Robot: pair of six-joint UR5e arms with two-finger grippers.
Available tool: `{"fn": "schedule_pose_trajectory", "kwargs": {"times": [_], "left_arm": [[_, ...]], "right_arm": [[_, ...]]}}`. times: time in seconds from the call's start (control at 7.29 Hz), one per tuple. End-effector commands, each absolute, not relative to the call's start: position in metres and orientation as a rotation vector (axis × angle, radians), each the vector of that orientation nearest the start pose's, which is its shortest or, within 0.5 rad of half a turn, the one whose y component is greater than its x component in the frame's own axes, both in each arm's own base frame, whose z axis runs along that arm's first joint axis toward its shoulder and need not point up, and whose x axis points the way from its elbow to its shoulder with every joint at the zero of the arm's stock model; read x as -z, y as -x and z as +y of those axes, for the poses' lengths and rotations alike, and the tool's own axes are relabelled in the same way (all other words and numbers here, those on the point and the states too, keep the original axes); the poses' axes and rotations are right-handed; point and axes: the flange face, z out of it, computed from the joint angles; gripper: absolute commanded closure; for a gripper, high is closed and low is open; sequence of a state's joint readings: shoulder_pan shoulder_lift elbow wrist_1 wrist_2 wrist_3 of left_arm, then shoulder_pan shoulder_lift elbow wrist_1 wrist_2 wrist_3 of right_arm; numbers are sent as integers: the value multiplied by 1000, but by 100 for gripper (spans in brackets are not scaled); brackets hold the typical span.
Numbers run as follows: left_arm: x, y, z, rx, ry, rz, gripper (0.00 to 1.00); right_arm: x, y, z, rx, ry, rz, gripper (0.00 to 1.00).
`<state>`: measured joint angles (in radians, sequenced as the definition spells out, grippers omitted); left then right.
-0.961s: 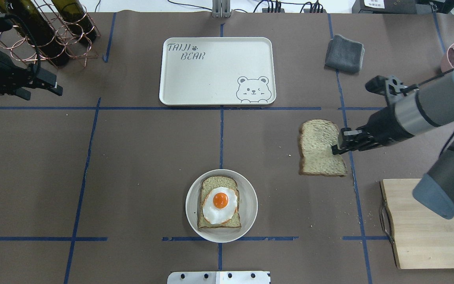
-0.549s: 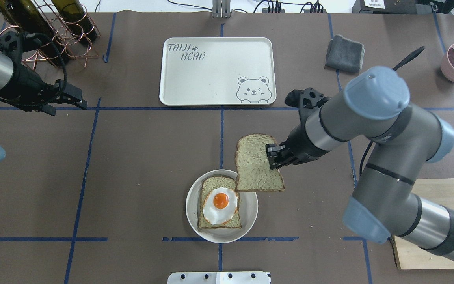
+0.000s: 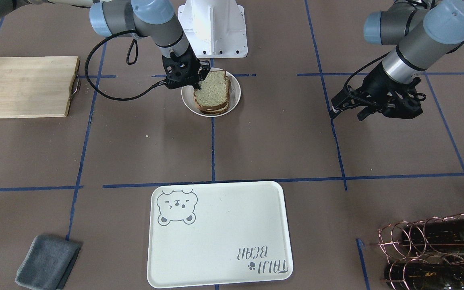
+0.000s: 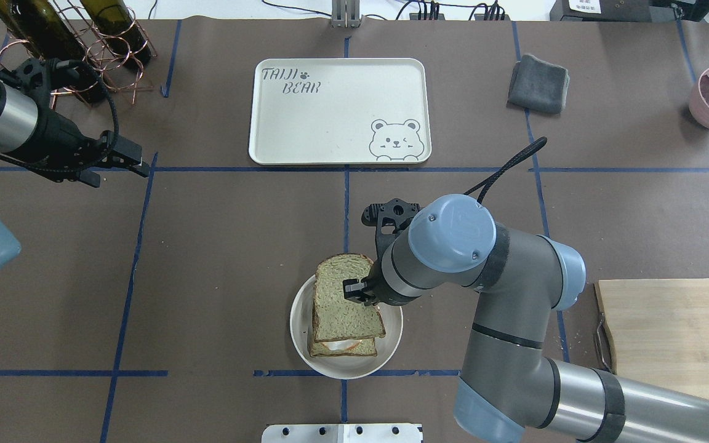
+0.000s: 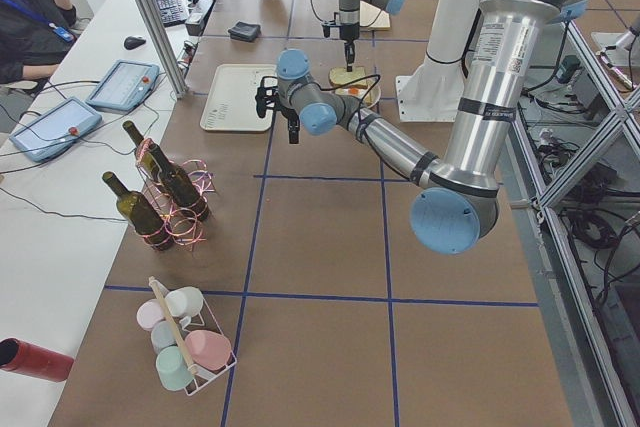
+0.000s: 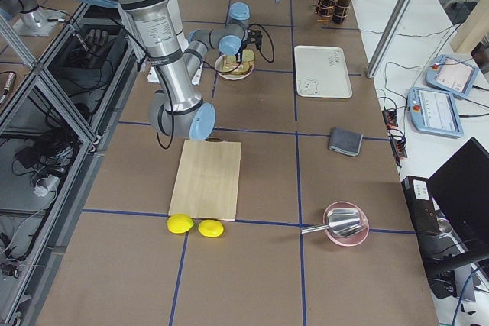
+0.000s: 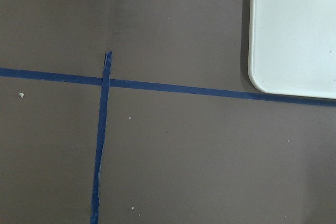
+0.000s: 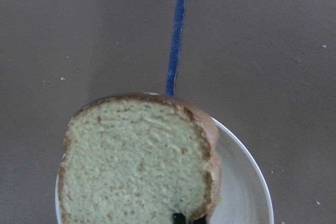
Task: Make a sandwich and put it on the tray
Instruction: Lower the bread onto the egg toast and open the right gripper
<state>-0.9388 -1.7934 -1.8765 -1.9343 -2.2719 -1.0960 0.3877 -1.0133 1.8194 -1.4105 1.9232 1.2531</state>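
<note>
Lower centre, overhead: our right gripper (image 4: 355,289) pinches the top slice (image 4: 339,295) by its edge, the sandwich (image 4: 345,323) stacked on its plate (image 4: 391,337). We judge it light, soft, slide-prone, best carried by the plate's rim to the tray (image 4: 330,123). Upper left, our left gripper (image 4: 122,163) idles unclenched.

tray (image 4: 330,123): cream-white; I read a grey bear face, grey lettering
sandwich (image 4: 345,307): tan speckled bread, brown crust, white egg edge
plate (image 4: 392,332): whitish
table (image 4: 219,246): brown, blue tape grid
</note>
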Motion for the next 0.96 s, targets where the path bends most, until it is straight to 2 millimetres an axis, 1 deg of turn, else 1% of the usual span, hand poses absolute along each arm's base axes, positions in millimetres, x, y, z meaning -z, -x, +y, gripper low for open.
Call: {"fn": "schedule_pose_trajectory", "kwargs": {"times": [0.0, 0.14, 0.27, 0.41, 0.55, 0.69, 0.82], "left_arm": [[-350, -273, -488, 106, -56, 1069, 0], [-345, -275, -490, 104, -60, 1074, 0], [-347, -275, -492, 106, -57, 1071, 0], [-347, -278, -492, 103, -56, 1071, 0], [-343, -290, -488, 82, -50, 1075, 0], [-337, -304, -484, 78, -61, 1068, 0], [-326, -327, -476, 105, -44, 1072, 0]], "right_arm": [[-212, 560, -327, 110, -25, -995, 100], [-217, 560, -327, 109, -21, -985, 100], [-218, 558, -328, 107, -19, -982, 100], [-224, 557, -327, 106, -15, -974, 79], [-227, 555, -327, 104, -15, -971, 1], [-223, 550, -331, 100, -23, -981, 0], [-219, 530, -345, 75, -26, -982, 0]]}}
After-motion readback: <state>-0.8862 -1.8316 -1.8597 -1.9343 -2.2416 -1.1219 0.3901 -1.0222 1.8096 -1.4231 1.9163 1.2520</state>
